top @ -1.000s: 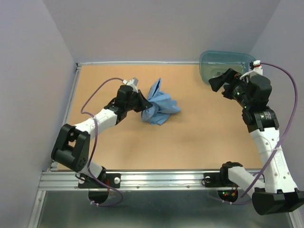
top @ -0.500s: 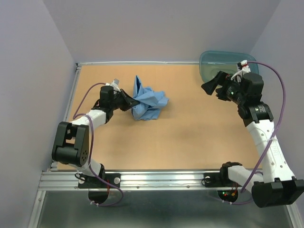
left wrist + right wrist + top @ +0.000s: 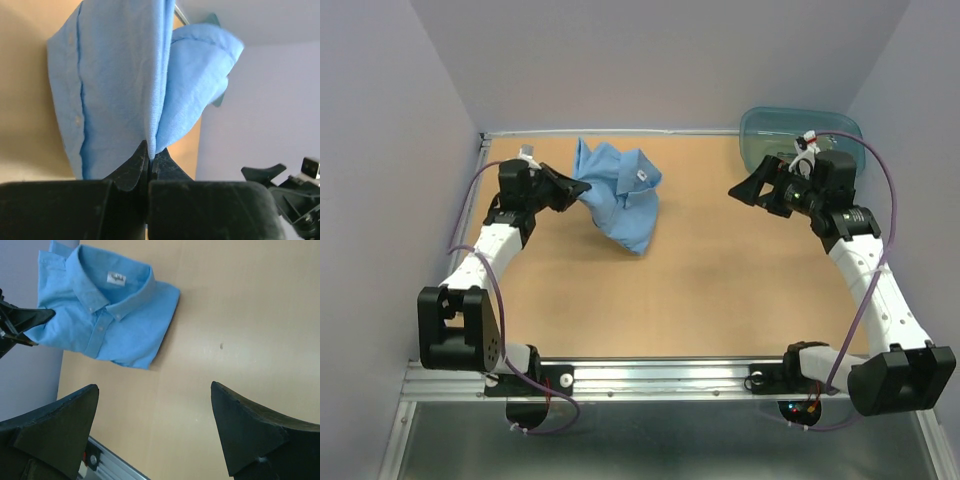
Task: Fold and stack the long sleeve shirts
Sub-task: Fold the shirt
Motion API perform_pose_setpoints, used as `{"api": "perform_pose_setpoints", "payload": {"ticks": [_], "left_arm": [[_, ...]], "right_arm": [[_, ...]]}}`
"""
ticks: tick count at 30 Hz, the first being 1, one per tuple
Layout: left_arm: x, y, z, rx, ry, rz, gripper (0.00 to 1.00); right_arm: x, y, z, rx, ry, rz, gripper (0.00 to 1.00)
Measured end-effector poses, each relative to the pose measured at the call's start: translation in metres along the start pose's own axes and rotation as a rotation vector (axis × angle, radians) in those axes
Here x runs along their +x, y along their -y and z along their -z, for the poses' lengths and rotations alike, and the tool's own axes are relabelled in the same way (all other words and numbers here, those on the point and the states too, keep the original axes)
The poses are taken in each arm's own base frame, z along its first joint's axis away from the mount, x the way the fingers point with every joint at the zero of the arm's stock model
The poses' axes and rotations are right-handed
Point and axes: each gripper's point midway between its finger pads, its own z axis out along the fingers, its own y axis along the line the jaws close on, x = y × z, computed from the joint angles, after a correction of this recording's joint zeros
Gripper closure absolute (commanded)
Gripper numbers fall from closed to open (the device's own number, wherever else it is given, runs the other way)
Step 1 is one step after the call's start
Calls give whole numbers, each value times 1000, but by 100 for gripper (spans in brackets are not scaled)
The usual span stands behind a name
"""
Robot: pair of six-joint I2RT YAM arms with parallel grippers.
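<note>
Pinching an edge of the shirt point(image 3: 620, 195), your left claw point(image 3: 150, 150) is clamped tight, well left of the tub point(image 3: 800, 125); your right claw point(image 3: 154, 386) gapes empty just beside it. Cloth looks thin, limp, light, so grab a shoulder seam next.

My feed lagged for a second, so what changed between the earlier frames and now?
The left gripper, shut on the light blue shirt, pulled it from mid-table toward the far-left corner; the bunched cloth opened so the collar shows. The right gripper, open and empty, swung left, away from the teal tub. The tub stayed put.
</note>
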Motion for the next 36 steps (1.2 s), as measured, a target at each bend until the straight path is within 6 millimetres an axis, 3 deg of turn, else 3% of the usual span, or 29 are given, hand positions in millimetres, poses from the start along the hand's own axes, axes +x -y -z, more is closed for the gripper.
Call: {"api": "perform_pose_setpoints", "payload": {"ticks": [2, 4, 6, 9, 13, 18, 25, 28, 30, 34, 36], "left_arm": [[-5, -19, 7, -10, 22, 48, 100], [0, -59, 12, -80, 22, 130, 100], [16, -93, 14, -142, -10, 193, 100], [32, -125, 21, -201, -47, 252, 99], [22, -142, 34, -226, -23, 245, 94], [3, -159, 65, -313, 61, 156, 79], [-7, -194, 102, -490, 133, 90, 76], [-10, -212, 113, -521, 156, 127, 63], [-4, -228, 121, -550, 158, 170, 59], [0, -251, 138, -608, 174, 227, 25], [-5, -256, 148, -637, 205, 230, 18]], "right_arm": [[5, -1, -3, -16, -24, -6, 2], [12, -1, -5, -27, -49, -12, 2], [18, -1, -9, -36, -74, -17, 2], [28, -4, -13, -50, -109, -18, 2], [33, -10, -15, -69, -127, -8, 2], [36, -10, -15, -71, -135, -5, 2], [42, -11, -15, -73, -152, 9, 2], [44, -12, -15, -76, -161, 21, 2], [45, -13, -15, -80, -164, 29, 2], [52, -16, -17, -79, -180, 60, 2], [58, -19, -19, -82, -198, 75, 2]]}}
